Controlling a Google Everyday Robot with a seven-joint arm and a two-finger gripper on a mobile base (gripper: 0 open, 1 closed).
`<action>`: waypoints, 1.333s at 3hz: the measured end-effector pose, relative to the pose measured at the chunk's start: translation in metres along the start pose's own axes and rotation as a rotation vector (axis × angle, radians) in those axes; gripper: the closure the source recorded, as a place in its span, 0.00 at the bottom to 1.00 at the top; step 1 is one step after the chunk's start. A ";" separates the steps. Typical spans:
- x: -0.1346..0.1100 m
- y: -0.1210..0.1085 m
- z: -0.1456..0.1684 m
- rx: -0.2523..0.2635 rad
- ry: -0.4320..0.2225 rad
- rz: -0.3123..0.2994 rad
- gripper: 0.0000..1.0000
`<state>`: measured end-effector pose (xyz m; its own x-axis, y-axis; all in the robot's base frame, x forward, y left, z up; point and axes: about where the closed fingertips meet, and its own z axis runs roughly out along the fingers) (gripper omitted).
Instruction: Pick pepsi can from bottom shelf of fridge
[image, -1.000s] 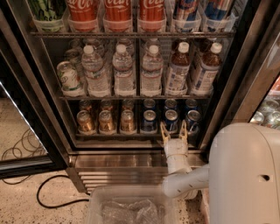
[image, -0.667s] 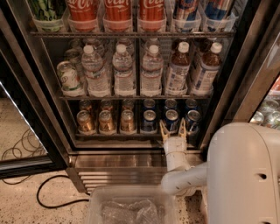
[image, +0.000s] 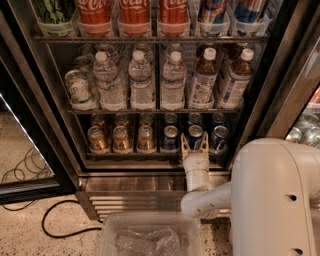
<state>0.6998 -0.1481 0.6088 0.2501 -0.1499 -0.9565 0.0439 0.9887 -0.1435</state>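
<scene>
Pepsi can (image: 195, 133), small, blue, silver-topped with a pull tab: stood upright in the front row of the bottom shelf (image: 135, 157), the lowest dark metal rack of the fridge (image: 280, 75), a tall display cooler with dark interior and black door frame. Sat as the middle one of three like cans in that row, with one blue neighbour (image: 170, 138) at its 9 o'clock, another at its 3 o'clock, and more blue cans behind at 12 o'clock.

Two-finger gripper (image: 195, 144) with pale yellowish fingers (image: 185, 146): hovered at the front edge of that rack, at 6 o'clock from the can, pointing into the cooler. Held its jaws spread, one finger at either side of the can's lower half. Contact with the can: could not tell. Rose from a white arm (image: 205, 200), with a bulky white housing at 4 o'clock in the view.

Short gold-brown cans (image: 121, 139): lined up on the same rack, at 9 o'clock from the blue ones. Clear water bottles (image: 141, 80) with white caps: filled the rack above, at 12 o'clock. Large red Coca-Cola containers (image: 134, 10): stood higher still, on the top rack. Ribbed stainless-steel base (image: 135, 200): ran below the lowest rack. Clear plastic bin (image: 150, 220): sat at 6 o'clock in the view, just beside the arm. Black cable (image: 55, 227): lay on the speckled floor at 8 o'clock.
</scene>
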 end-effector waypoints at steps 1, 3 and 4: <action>-0.002 0.006 0.003 -0.018 -0.008 0.002 0.55; -0.004 0.009 0.001 -0.017 -0.008 0.006 1.00; -0.007 0.006 -0.002 -0.008 -0.011 0.011 1.00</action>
<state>0.6968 -0.1407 0.6138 0.2608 -0.1393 -0.9553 0.0331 0.9902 -0.1353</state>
